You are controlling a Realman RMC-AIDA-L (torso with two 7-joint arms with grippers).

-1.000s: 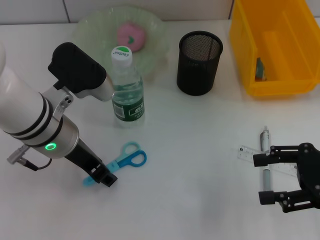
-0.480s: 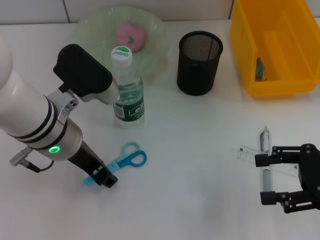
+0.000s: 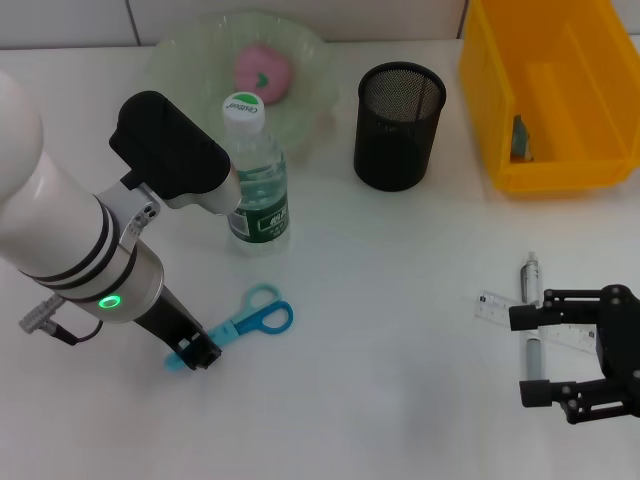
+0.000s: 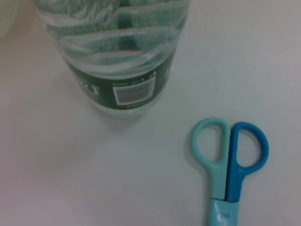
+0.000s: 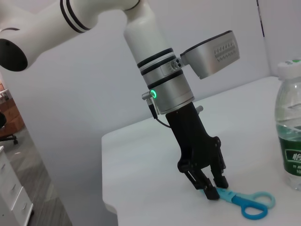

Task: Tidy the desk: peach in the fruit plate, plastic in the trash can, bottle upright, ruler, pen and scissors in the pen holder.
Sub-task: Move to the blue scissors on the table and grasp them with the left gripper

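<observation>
Blue scissors lie flat on the white desk. My left gripper is down at their capped blade end, closing, with one finger on each side of the tip. The bottle stands upright just behind them. A pink peach rests in the green fruit plate. The ruler and the pen lie crossed at the right. My right gripper hovers open beside them. The black mesh pen holder stands at the back.
A yellow bin sits at the back right with a small piece of plastic inside. The white desk stretches between the scissors and the ruler.
My left arm has shifted slightly, moving its gripper a little left along the scissors' tip. The right arm and everything else stayed put.
</observation>
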